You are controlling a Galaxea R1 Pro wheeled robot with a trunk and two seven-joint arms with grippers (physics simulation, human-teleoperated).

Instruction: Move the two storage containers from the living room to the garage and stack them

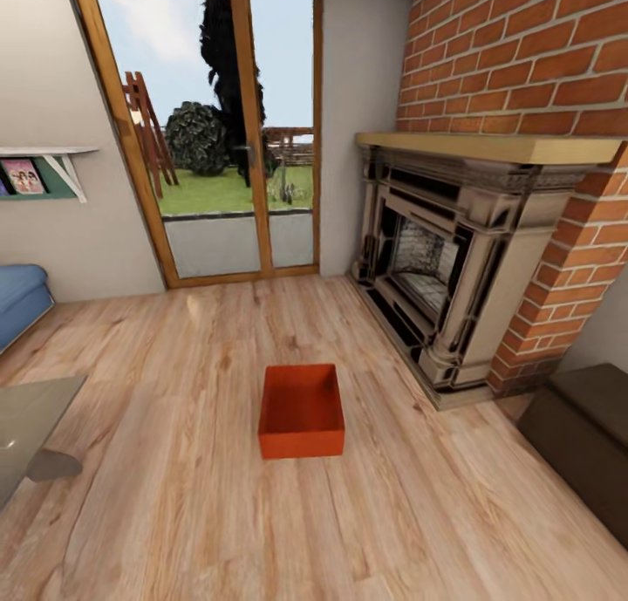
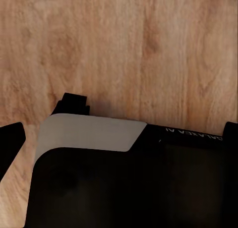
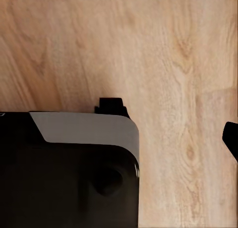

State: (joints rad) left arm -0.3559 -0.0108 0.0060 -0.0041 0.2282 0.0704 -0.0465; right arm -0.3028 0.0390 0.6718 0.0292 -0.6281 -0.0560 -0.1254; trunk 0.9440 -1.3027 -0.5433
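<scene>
Facing the living room from the head view, the robot has 1 orange-red rectangular open-topped storage container [image 1: 301, 411] sitting alone on the light wood-plank floor [image 1: 174, 461]. Taking the ornate fireplace [image 1: 453, 261] in the red brick chimney wall [image 1: 523, 51] as the landmark, the container lies on open floor in front of its hearth and toward the room's middle, well apart from the stone base. Beyond the fireplace stand the wood-framed glass doors [image 1: 218, 130]; across the room from it a blue sofa [image 1: 19, 300] edge and a grey low counter [image 1: 30, 422] show, and just beside its near end sits a dark brown cabinet [image 1: 584, 444].

By my judgement the step in hand is the approach to a first pickup: nothing is held, and the container is still out of reach. Each wrist view looks down on bare planks past dark robot bodywork; whether either set of jaws is apart or together I cannot tell.

Next the base should roll closer, squarely on to the container, so both arms can come down outside its 2 long walls.
</scene>
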